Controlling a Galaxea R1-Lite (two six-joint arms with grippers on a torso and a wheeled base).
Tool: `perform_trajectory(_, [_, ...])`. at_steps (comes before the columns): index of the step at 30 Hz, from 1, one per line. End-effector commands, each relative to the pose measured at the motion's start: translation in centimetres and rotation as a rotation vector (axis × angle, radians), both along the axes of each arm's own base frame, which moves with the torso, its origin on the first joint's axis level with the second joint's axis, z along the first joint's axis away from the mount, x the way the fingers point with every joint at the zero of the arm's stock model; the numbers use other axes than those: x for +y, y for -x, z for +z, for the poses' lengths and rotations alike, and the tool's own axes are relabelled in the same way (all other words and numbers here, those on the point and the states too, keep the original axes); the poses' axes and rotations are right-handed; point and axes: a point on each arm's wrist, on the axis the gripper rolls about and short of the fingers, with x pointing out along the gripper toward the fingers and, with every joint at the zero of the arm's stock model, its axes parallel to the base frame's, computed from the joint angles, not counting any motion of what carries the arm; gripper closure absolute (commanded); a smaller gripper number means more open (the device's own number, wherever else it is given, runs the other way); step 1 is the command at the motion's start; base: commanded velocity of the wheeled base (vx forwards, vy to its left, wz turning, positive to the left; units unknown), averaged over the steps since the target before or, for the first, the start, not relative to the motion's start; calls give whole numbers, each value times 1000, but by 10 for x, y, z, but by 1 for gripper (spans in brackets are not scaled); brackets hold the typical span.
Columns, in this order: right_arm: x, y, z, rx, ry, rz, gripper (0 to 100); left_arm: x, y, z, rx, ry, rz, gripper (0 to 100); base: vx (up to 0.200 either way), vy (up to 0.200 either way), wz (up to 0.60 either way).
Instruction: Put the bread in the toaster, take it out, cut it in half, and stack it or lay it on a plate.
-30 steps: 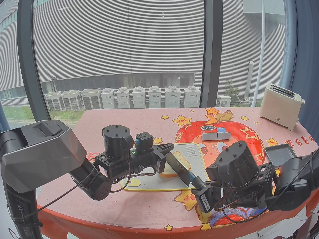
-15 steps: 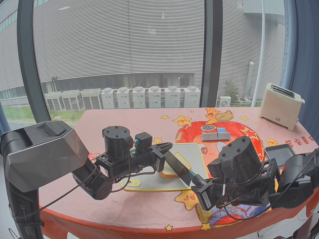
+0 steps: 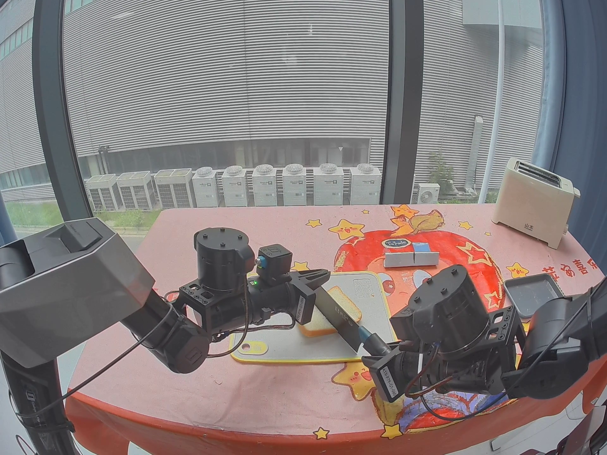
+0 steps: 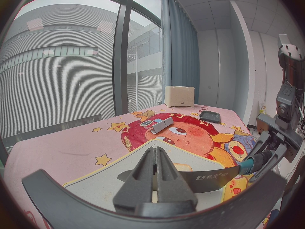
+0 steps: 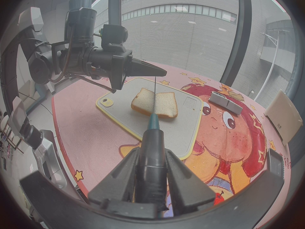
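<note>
Two end effectors meet over the grey, yellow-rimmed cutting board (image 5: 171,134) on the pink cartoon-printed counter (image 3: 240,229). The left end effector (image 3: 319,279), fingers pressed together, sits by the pale bread slice (image 5: 165,104) on that board, probably to press down on the knife's spine. The right end effector (image 5: 153,150) is clenched on the teal-handled steel knife (image 4: 206,178), its blade aligned over the slice's middle for halving. At the far right, the cream toaster (image 3: 534,200) stands unused, and the black tray (image 3: 532,293) sits nearer, likely for plating.

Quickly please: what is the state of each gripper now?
Left gripper: closed, holding nothing; its tips are on the top edge of the knife blade.
Right gripper: closed on the knife handle.
</note>
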Motion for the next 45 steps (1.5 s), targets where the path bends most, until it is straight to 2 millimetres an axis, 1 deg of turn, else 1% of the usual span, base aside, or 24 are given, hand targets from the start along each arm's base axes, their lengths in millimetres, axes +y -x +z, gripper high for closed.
perform_trajectory(1, [0, 0, -1, 5, 5, 1, 100, 3, 2, 3, -3, 2, 3, 100, 0, 0, 0])
perform_trajectory(5, [-1, 1, 2, -2, -4, 1, 100, 3, 3, -5, 16, -13, 6, 100, 0, 0, 0])
perform_trajectory(6, [-2, 2, 6, -11, -14, 2, 100, 1, 1, -18, 35, -35, 5, 100, 0, 0, 0])
perform_trajectory(7, [-2, 2, 7, -14, -19, 1, 100, 1, 1, -21, 36, -44, 3, 100, 0, 0, 0])
perform_trajectory(13, [-4, 2, 10, -19, -25, -4, 100, 0, 0, -26, 38, -56, 1, 100, 0, 0, 0])
perform_trajectory(16, [-3, 2, 5, -7, -8, -1, 100, 0, -1, -23, 29, -50, 1, 100, 0, 0, 0])
perform_trajectory(19, [-1, 1, -3, 12, 15, 2, 100, -1, -2, -16, 10, -38, 1, 100, 0, 0, 0])
perform_trajectory(23, [0, -1, -5, 16, 16, 0, 100, 0, -1, 8, -35, -8, 2, 100, 0, 0, 0])
perform_trajectory(25, [1, -1, -5, 14, 15, -1, 100, 1, -2, 10, -28, -14, 3, 100, 0, 0, 0])
perform_trajectory(29, [-1, 1, 1, 0, -1, 2, 100, 3, 0, 5, 2, -33, 6, 100, 0, 0, 0])
perform_trajectory(32, [-5, 5, 13, -27, -32, 5, 100, 3, 2, -4, 23, -46, 2, 100, 0, 0, 0])
perform_trajectory(34, [-6, 5, 16, -34, -40, 0, 100, 1, 4, -11, 37, -55, -4, 100, 0, 0, 0])
perform_trajectory(37, [-6, 4, 15, -31, -37, -1, 100, 0, 3, -20, 49, -64, -4, 100, 0, 0, 0])
perform_trajectory(39, [-5, 5, 12, -19, -23, 2, 100, 0, 2, -21, 48, -62, -4, 100, 0, 0, 0])
perform_trajectory(41, [-4, 4, 9, -14, -17, 3, 100, 0, 1, -20, 45, -60, -2, 100, 0, 0, 0])
perform_trajectory(42, [-2, 2, 3, -4, -5, 2, 100, 0, 0, -18, 41, -57, -1, 100, 0, 0, 0])
perform_trajectory(43, [-2, 1, 3, -4, -5, 0, 100, 0, 0, -18, 40, -56, 1, 100, 0, 0, 0])
perform_trajectory(45, [-1, 0, 0, 3, 2, -2, 100, 1, -2, -12, 27, -48, 5, 100, 0, 0, 0])
